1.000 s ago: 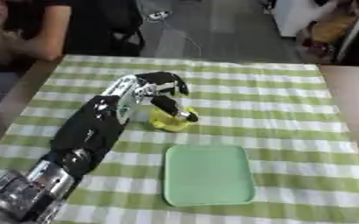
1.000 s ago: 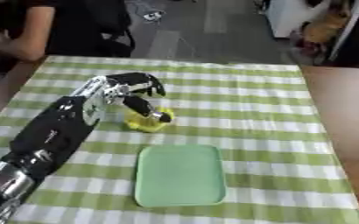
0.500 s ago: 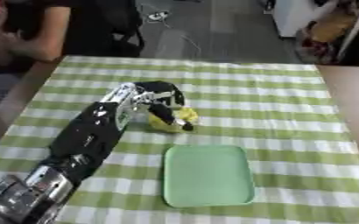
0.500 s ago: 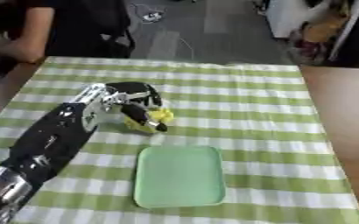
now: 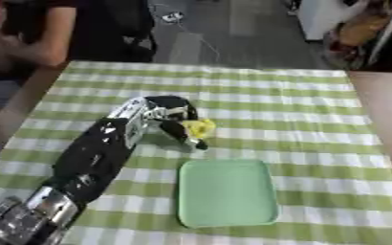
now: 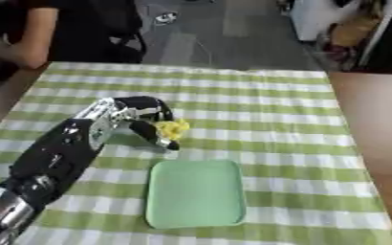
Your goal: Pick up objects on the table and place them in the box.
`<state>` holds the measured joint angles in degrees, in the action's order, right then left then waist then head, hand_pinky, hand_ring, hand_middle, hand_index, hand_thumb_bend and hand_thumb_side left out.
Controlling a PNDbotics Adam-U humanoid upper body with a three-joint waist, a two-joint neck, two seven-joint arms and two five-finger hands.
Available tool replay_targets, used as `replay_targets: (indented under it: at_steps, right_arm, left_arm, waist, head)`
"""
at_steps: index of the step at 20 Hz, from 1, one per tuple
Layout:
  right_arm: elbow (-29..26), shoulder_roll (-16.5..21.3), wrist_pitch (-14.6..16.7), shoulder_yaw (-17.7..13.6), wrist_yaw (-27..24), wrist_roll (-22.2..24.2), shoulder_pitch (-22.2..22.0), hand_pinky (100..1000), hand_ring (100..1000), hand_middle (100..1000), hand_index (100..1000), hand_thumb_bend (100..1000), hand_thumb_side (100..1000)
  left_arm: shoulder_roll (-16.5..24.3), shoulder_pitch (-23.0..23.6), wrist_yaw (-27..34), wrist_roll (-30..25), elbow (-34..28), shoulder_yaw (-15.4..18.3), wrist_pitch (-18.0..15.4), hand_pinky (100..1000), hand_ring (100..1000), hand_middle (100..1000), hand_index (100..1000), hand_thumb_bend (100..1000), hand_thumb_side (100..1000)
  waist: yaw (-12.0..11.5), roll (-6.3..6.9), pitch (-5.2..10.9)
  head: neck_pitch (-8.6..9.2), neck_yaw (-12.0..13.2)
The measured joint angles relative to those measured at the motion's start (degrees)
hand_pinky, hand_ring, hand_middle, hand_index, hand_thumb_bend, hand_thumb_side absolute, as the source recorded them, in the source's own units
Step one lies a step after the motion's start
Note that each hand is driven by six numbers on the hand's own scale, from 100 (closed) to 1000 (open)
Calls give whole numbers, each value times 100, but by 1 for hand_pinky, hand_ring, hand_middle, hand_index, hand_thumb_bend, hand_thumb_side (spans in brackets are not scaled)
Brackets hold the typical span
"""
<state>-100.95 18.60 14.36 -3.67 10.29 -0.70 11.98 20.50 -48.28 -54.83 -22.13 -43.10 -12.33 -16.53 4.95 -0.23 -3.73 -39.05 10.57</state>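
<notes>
Reaching in from the lower left, the left arm (image 5: 91,162) extends diagonally over the table (image 5: 299,105), which is covered by a green-and-white checked cloth. The left hand (image 5: 168,115) is positioned near the table's centre with its fingers and thumb curled around a small yellow object (image 5: 200,128). The object's exact shape cannot be made out; it shows as a bright yellow mass between the dark fingers, at the hand's right side. One dark fingertip (image 5: 198,143) extends below the object toward the tray. Whether the object is touching the cloth or raised above it cannot be determined.

A light green tray (image 5: 228,194) with rounded corners and a low rim lies flat on the cloth, near the front edge of the table. The hand and yellow object sit just beyond the tray's far left corner, not over it. Only the right hand's fingertips appear, at the right edge of the right eye view.
</notes>
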Motion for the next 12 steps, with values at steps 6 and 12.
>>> replay_targets:
  at_steps: [6,12]
  right_arm:
    - [0,0,2,0,-3,2,6,695,757,781,893,100,788]
    - [0,-2,4,0,-7,4,31,695,757,782,894,100,788]
  left_arm:
    - [-5,0,-64,127,29,36,-2,670,631,725,808,737,741]
    - [-49,0,-177,214,61,94,18,655,596,683,789,694,721]
  waist:
    - [25,-5,-25]
    - [52,-20,-45]
  head:
    - [4,0]
    - [53,3]
